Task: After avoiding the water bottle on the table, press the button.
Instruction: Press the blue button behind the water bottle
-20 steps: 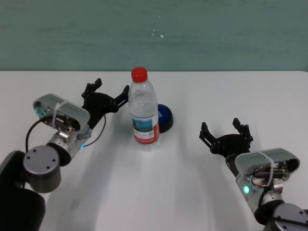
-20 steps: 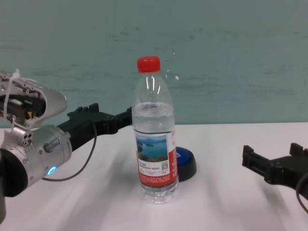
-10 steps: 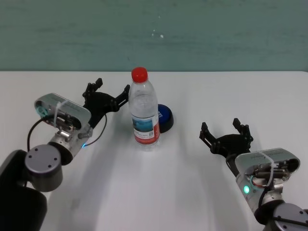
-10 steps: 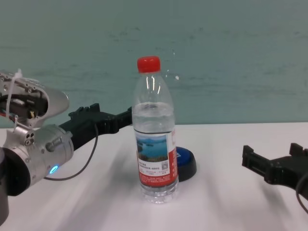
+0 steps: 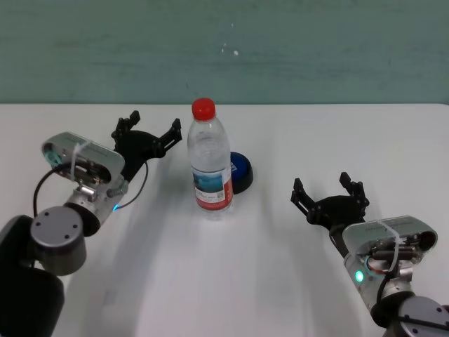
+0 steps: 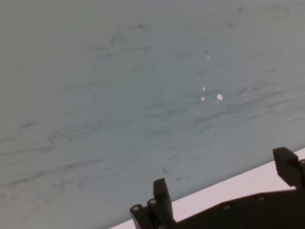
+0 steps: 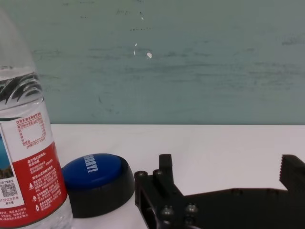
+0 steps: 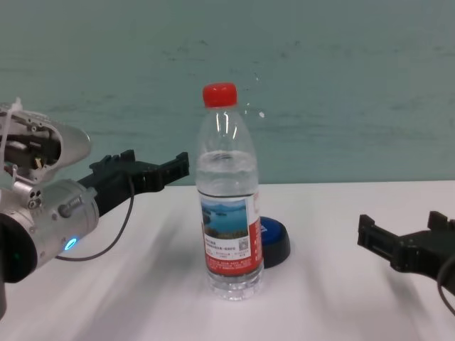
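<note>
The water bottle (image 5: 210,167), clear with a red cap, stands upright mid-table (image 5: 231,281). Directly behind it to the right sits the blue-domed button (image 5: 240,170) on its black base. My left gripper (image 5: 151,126) hovers open to the left of the bottle's upper part, a small gap away, pointing toward the far wall. The chest view shows the left gripper (image 8: 153,165) level with the bottle (image 8: 228,213) shoulder, and the button (image 8: 274,239) half hidden. My right gripper (image 5: 327,188) rests open to the right, empty. The right wrist view shows the bottle (image 7: 28,157) and the button (image 7: 97,177) ahead.
A teal wall (image 5: 280,49) runs behind the white table's far edge. The left wrist view shows only that wall (image 6: 143,86), a strip of the table (image 6: 228,191) and my open fingers (image 6: 161,193).
My left gripper has swung left, away from the bottle, and now points more toward the far wall. The right arm, bottle and button have not moved.
</note>
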Robot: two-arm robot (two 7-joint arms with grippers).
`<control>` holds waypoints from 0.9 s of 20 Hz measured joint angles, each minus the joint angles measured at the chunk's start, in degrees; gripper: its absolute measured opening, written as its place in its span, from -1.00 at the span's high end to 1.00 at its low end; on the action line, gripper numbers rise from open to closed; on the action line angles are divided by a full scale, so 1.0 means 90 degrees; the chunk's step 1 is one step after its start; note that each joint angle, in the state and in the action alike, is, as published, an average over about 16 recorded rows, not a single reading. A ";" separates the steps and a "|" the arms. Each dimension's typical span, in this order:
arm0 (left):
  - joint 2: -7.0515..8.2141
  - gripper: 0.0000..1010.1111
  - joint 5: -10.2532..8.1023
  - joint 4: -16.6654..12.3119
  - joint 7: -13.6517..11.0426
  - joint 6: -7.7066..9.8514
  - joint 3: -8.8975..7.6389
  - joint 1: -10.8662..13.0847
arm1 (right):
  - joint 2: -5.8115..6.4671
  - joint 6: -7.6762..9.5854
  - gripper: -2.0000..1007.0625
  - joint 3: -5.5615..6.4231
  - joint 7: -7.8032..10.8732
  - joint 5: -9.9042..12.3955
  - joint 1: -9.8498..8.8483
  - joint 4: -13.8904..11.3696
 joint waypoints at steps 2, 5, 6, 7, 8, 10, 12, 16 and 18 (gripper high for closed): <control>0.0013 -1.00 -0.0023 0.0006 0.0013 0.0026 -0.0048 -0.0008 | 0.0000 0.0000 -0.99 0.0000 0.0000 0.0000 0.0000 0.0000; 0.0041 -1.00 -0.0072 -0.0026 0.0028 0.0081 -0.0135 0.0005 | 0.0000 0.0000 -0.99 0.0000 0.0000 0.0000 0.0000 0.0000; 0.0053 -1.00 -0.0092 -0.0045 0.0031 0.0102 -0.0167 0.0015 | 0.0000 0.0000 -0.99 0.0000 0.0000 0.0000 0.0000 0.0000; 0.0066 -1.00 -0.0114 -0.0071 0.0034 0.0125 -0.0201 0.0030 | 0.0000 0.0000 -0.99 0.0000 0.0000 0.0000 0.0000 0.0000; 0.0081 -1.00 -0.0136 -0.0101 0.0037 0.0149 -0.0235 0.0049 | 0.0000 0.0000 -0.99 0.0000 0.0000 0.0000 0.0000 0.0000; 0.0114 -1.00 -0.0183 -0.0176 0.0041 0.0200 -0.0305 0.0097 | 0.0000 0.0000 -0.99 0.0000 0.0000 0.0000 0.0000 0.0000; 0.0149 -1.00 -0.0236 -0.0269 0.0040 0.0253 -0.0378 0.0160 | 0.0000 0.0000 -0.99 0.0000 0.0000 0.0000 0.0000 0.0000; 0.0223 -1.00 -0.0352 -0.0505 0.0025 0.0351 -0.0517 0.0325 | 0.0000 0.0000 -0.99 0.0000 0.0000 0.0000 0.0000 0.0000; 0.0262 -1.00 -0.0408 -0.0643 0.0016 0.0389 -0.0582 0.0428 | 0.0000 0.0000 -0.99 0.0000 0.0000 0.0000 0.0000 0.0000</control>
